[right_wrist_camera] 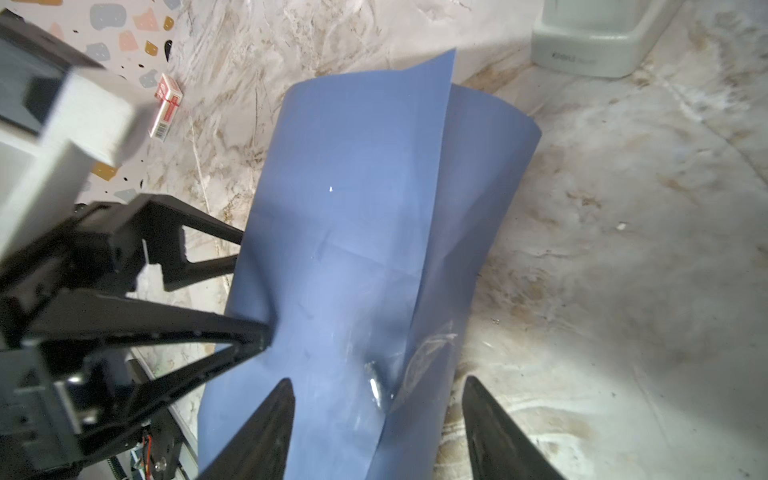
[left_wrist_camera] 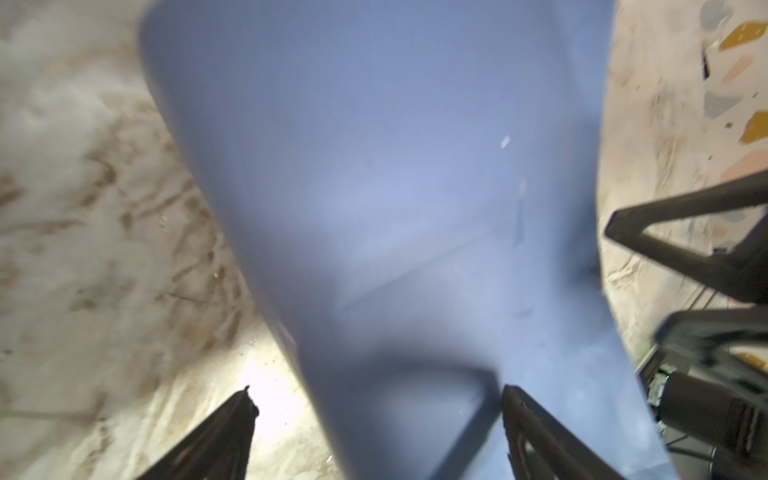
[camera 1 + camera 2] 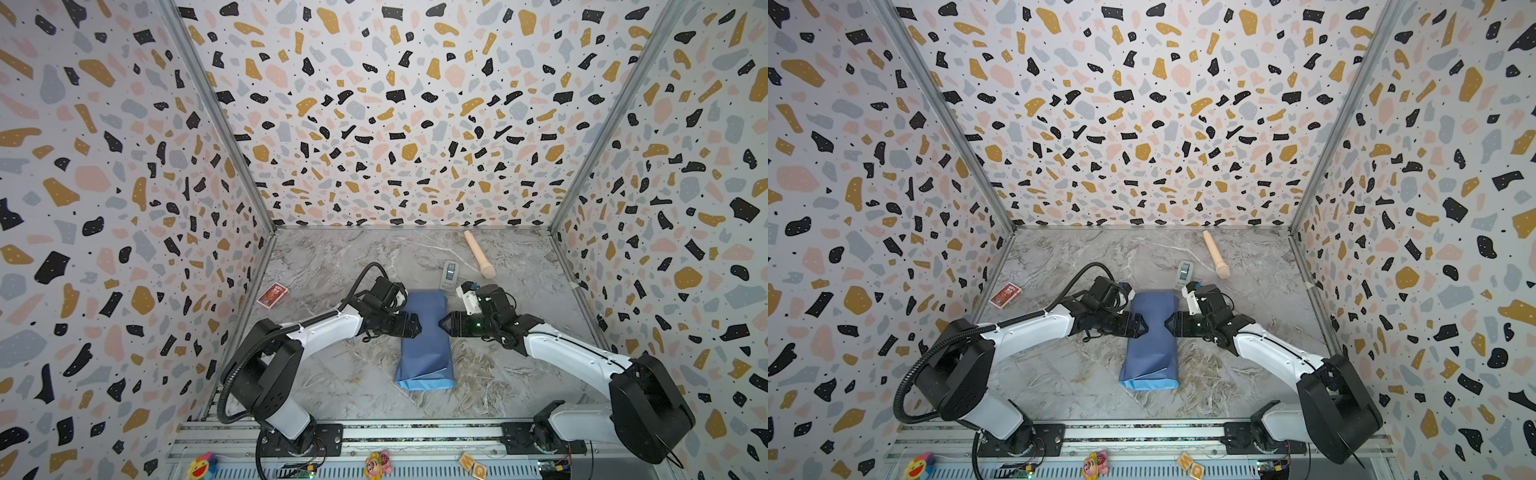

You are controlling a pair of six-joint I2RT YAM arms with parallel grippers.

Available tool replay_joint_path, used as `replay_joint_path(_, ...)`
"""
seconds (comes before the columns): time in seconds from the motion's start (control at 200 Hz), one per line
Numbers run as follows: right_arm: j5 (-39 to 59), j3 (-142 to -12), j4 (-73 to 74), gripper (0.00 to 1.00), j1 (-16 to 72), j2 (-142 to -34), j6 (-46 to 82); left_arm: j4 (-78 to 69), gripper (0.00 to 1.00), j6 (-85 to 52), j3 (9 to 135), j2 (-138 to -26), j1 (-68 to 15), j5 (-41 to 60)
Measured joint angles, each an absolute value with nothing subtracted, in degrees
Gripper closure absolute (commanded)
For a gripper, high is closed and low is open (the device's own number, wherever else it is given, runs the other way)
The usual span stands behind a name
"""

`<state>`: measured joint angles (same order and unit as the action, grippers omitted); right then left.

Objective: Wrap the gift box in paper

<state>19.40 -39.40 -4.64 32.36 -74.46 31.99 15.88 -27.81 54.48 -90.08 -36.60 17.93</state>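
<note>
**Red card pack** (image 3: 272, 295): lay near the left edge of the table (image 3: 332, 257), well apart from the work.

**Left gripper** (image 3: 417, 325): jaws were spread and pinched nothing. The tips touched the left flank of the paper.

**Paper** (image 3: 426, 353): lay mid-table, rolled into a long, flattish sleeve with the dull face outward. One edge lapped over the other along the top. A glint like clear tape (image 1: 430, 353) sat on that lap. The near end showed a strip of the lighter face, and both ends were unfolded.

**Gift box**: hidden in every view. It was judged to lie inside the sleeve, between the two grippers.

**Right gripper** (image 3: 442, 323): jaws were spread astride the lapped edge at the right flank and gripped nothing.

**Grey tape dispenser** (image 3: 449, 275) and **beige wooden roller** (image 3: 479, 254): both lay behind the right gripper.

**Step in hand, as judged:** the long seam was closed and both grippers were free of it.

**Next move:** it would call for folding the open ends in against the box. They would need creasing flat without shifting the sleeve, then taping.
</note>
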Motion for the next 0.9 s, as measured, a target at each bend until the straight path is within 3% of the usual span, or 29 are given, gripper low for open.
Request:
replay_joint_path(0.345,19.3,-38.9,-3.9,0.37,31.6,-74.8,31.0,13.6,0.05,-32.2,53.6,-82.0,-35.6,16.4)
replay_joint_path(0.901,21.9,-38.9,-0.1,0.42,29.0,-80.3,30.9,13.7,0.05,-32.4,49.8,-82.0,-34.6,15.9)
